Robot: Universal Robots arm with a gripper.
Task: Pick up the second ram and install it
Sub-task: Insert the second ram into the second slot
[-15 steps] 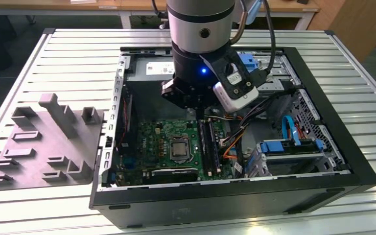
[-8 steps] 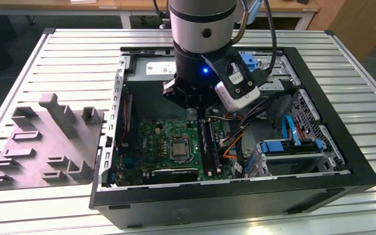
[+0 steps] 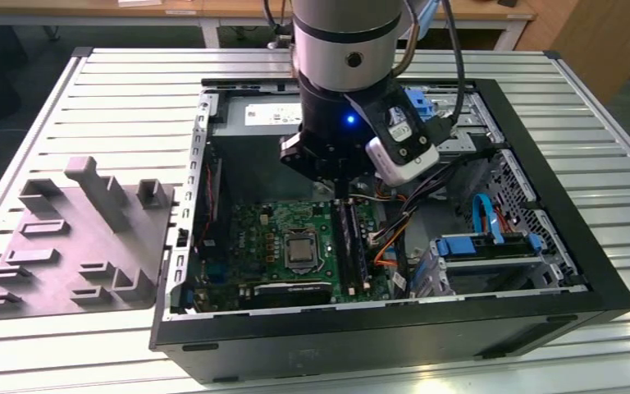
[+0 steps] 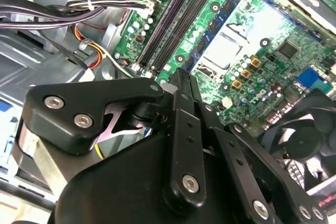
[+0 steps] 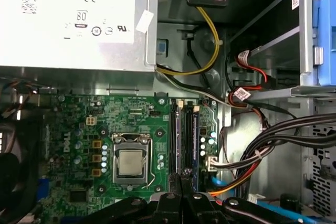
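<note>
Two fingers drawn together, tips closed on the second ram: that's my gripper (image 3: 340,195), reaching down into the open PC case (image 3: 403,327). The case lies on its side on the slatted table (image 3: 129,107).

The second ram (image 3: 347,238) shows in the exterior view as a long dark strip held in my fingertips above the motherboard (image 3: 255,238). It's just beside the CPU socket (image 3: 296,248), on the exterior view's right of it, between my tips. It's not seated yet.

In both wrist views my closed tips sit over the near end of the paired memory slots (image 5: 176,135), w/ the socket alongside. The grey power supply (image 5: 73,19) lies beyond the board's far edge. A cable bundle (image 5: 262,150) runs on the slots' other side, away from the socket.

The grey fixture plate (image 3: 75,246) rests on the table outside the case, at the exterior view's left, well apart from my gripper.
</note>
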